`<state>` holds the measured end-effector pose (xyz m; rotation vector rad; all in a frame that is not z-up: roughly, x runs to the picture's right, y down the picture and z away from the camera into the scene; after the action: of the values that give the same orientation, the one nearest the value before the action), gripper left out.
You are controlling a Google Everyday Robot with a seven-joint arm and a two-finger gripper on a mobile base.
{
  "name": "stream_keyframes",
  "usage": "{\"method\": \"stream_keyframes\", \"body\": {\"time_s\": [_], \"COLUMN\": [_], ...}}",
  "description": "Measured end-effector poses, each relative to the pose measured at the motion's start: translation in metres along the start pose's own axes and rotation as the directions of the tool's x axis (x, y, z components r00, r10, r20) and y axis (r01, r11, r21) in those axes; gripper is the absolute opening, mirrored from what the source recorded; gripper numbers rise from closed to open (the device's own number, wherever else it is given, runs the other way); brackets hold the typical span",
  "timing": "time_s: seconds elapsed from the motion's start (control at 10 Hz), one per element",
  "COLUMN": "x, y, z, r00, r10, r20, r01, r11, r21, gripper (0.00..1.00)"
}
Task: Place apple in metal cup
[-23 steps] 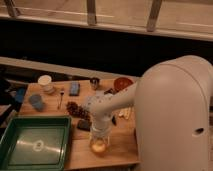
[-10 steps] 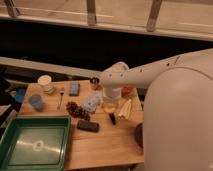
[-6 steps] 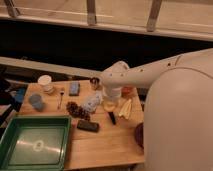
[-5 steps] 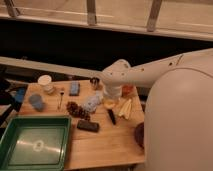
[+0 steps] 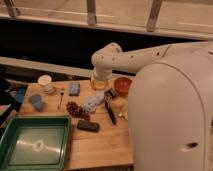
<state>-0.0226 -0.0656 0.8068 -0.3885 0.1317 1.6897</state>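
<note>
Holding anything in your end effector [image 5: 100,82]?
Yes, it is clamped on the apple [image 5: 100,86], low over the desk [image 5: 105,145] at the middle of the frame, just left of the orange bowl [image 5: 122,85].
And the metal cup?
Hidden under my wrist; I cannot tell.

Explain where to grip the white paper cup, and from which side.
Paper cup: pinch its wall across the rim, probably coming from above, since it stands upright with room around it. The pincer, shut on the apple, hangs beside the orange bowl.
</note>
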Motion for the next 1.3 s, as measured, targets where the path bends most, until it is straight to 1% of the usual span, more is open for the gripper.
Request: {"method": "stream_keyframes", "body": {"time_s": [0.2,0.3,0.4,0.6,0.7,0.8,0.9,1.0,1.2,1.3], "x": [-0.026,-0.036,-0.040,-0.038,-0.038,-0.037,-0.039,-0.041,-0.049,-0.059], "y": [0.015,0.018,0.022,0.023,0.020,0.013,-0.002,-0.016,-0.015,-0.017], "z": [-0.013,-0.020,-0.022,-0.021,-0.020,-0.015,-0.011,-0.008,-0.002,0.005], "r00": [1.000,1.000,1.000,1.000,1.000,0.999,0.997,0.995,0.995,0.993], "r10": [-0.008,-0.009,-0.012,-0.014,0.003,0.035,0.079,0.101,0.103,0.117], "r20": [0.013,0.017,0.019,0.016,0.015,0.011,0.009,0.008,0.005,0.004], "r01": [0.009,0.010,0.014,0.015,-0.001,-0.033,-0.077,-0.098,-0.100,-0.113], "r11": [0.998,0.997,0.996,0.996,0.995,0.991,0.984,0.980,0.976,0.973], "r21": [-0.054,-0.078,-0.089,-0.089,-0.104,-0.131,-0.163,-0.176,-0.193,-0.202], "gripper": [0.00,0.00,0.00,0.00,0.00,0.00,0.00,0.00,0.00,0.00]}}
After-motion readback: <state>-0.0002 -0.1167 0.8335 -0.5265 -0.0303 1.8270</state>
